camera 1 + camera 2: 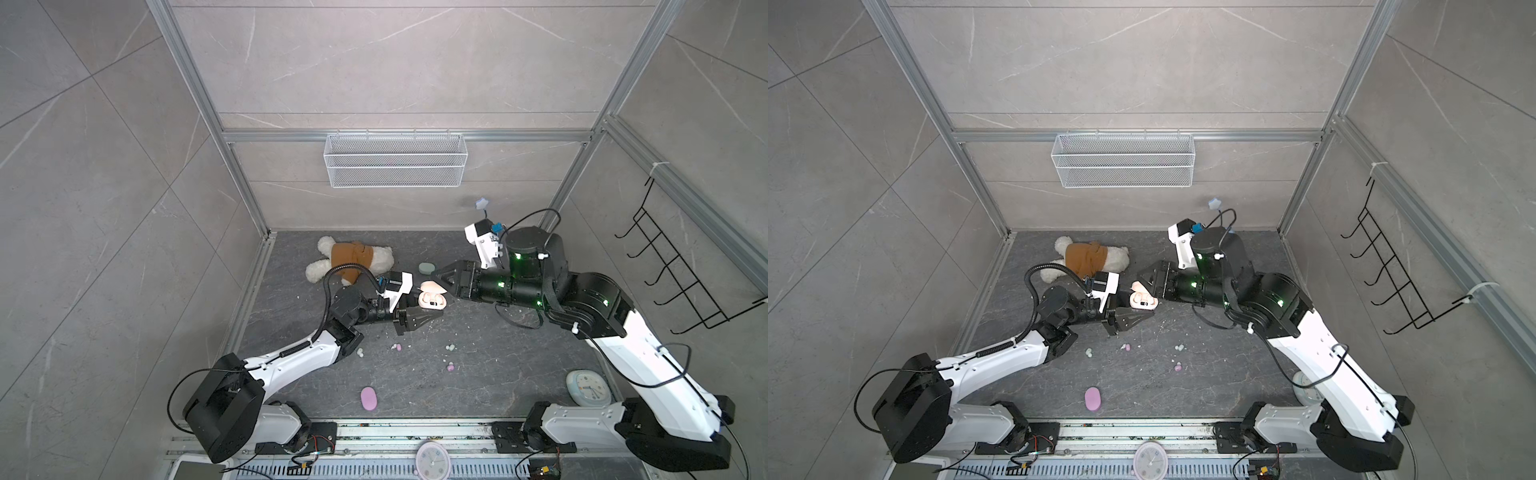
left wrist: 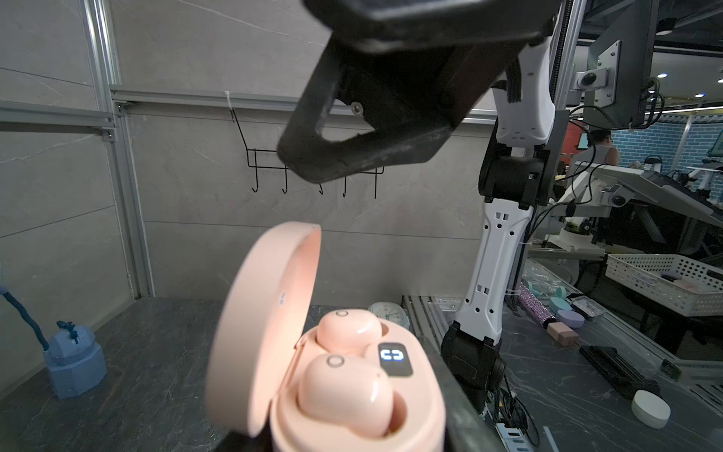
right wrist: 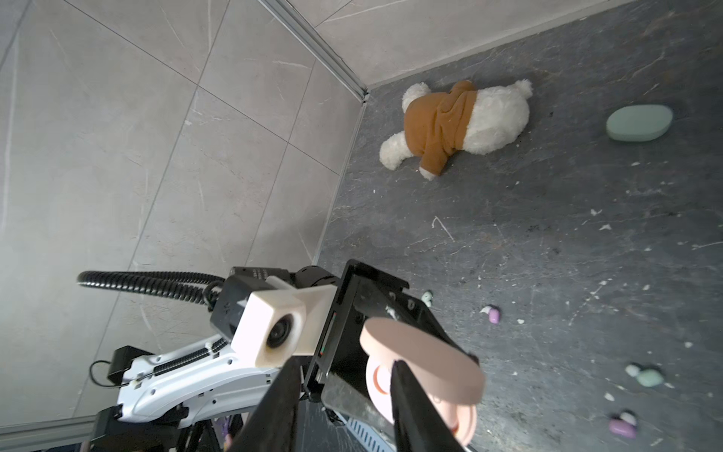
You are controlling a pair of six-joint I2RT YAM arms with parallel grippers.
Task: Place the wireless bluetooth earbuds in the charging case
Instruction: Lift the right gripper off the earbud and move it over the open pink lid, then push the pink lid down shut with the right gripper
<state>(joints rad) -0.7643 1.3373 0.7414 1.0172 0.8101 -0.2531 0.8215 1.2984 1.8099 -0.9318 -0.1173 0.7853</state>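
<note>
Three grey stone-look wall panels (image 1: 395,62) on an aluminium frame (image 1: 270,136) closed in the dark marbled tabletop (image 1: 498,374), which was flecked with white debris. A white wire basket (image 1: 395,160) hung on the back panel and a black hook rack (image 1: 688,282) on the right one.

On the surface: plush bear in a brown hoodie (image 1: 353,259), closed mint case (image 1: 426,268), closed lilac case (image 1: 368,398), pale blue clock (image 1: 588,388).

The left gripper (image 1: 424,309) was clamped on the peach-pink charging case (image 1: 432,301), its lid (image 2: 254,332) swung open. Two peach-pink earbuds (image 2: 344,391) sat in its wells (side by side, both seated). The case display (image 2: 395,358) showed two lit bracket-like marks. A small sticker (image 2: 282,299) inside the lid was too blurred to read.

The right gripper (image 1: 441,281) had its jaws apart with nothing between them, tips just beside the lid.

Four loose earbuds (image 1: 449,347), two mint and two lilac, lay on the tabletop nearer the front, apart from every case.
</note>
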